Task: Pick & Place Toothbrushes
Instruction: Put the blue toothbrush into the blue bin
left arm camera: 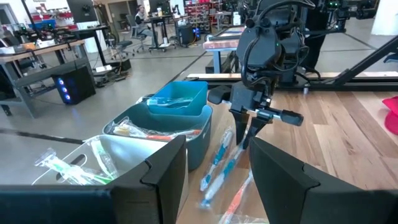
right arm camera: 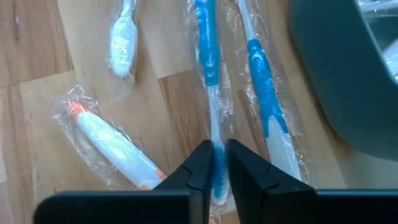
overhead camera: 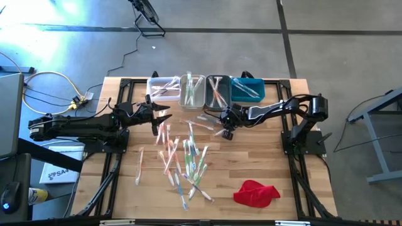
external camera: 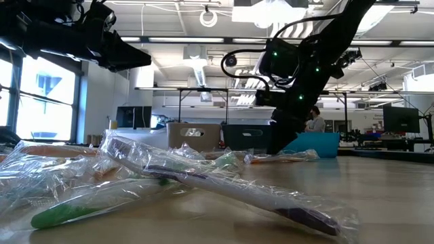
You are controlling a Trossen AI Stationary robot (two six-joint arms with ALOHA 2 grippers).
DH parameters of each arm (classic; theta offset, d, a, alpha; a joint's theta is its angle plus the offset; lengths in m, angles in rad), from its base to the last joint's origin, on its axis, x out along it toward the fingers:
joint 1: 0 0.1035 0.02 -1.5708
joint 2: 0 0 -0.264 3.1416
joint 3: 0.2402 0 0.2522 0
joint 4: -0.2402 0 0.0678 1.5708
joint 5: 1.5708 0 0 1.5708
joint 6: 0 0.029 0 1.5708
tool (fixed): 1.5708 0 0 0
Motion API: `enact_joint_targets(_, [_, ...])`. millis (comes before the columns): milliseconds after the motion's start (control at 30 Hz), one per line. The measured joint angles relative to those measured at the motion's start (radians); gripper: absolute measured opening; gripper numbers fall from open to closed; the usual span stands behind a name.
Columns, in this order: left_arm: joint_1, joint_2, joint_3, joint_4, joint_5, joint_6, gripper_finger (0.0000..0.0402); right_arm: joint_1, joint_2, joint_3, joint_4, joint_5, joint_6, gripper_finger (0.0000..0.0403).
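While some twenty toothbrushes (overhead camera: 182, 160) lie scattered at centre frame, the right gripper (right arm camera: 217, 163) pinches a blue toothbrush (right arm camera: 210, 93) below four bins (overhead camera: 205, 90); the left gripper (overhead camera: 164, 116) hovers open, centre-left.

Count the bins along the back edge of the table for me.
4, side by side in a row: white bin, clear bin, grey bin, blue bin. None looks hidden.

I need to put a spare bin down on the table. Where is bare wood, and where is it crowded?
Bare wood lies right of the toothbrushes, between the right tool and the red cloth. A narrower bare strip runs along the left edge. The middle and the row of bins are crowded.
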Motion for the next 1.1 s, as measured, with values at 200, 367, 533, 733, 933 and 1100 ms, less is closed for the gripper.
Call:
enact_joint_targets(200, [0.000, 0.000, 0.000, 0.000, 0.000, 0.000, 0.0171, 0.000, 0.000, 0.000, 0.002, 0.001, -0.001, 0.0007])
enact_joint_targets(367, [0.000, 0.000, 0.000, 0.000, 0.000, 0.000, 0.0171, 0.001, 0.000, 0.000, 0.003, 0.001, -0.004, 0.0004])
enact_joint_targets(533, [0.000, 0.000, 0.000, 0.000, 0.000, 0.000, 0.0171, 0.001, 0.000, 0.000, 0.011, 0.000, -0.011, 0.0003])
enact_joint_targets(733, [0.000, 0.000, 0.000, 0.000, 0.000, 0.000, 0.0171, 0.005, -0.038, 0.000, 0.023, 0.000, -0.012, 0.0003])
enact_joint_targets(933, [0.000, 0.000, 0.000, 0.000, 0.000, 0.000, 0.0171, 0.012, -0.121, 0.000, 0.029, 0.000, -0.012, 0.0003])
enact_joint_targets(1100, [0.000, 0.000, 0.000, 0.000, 0.000, 0.000, 0.0171, 0.028, -0.195, 0.000, 0.029, 0.009, -0.012, 0.0003])
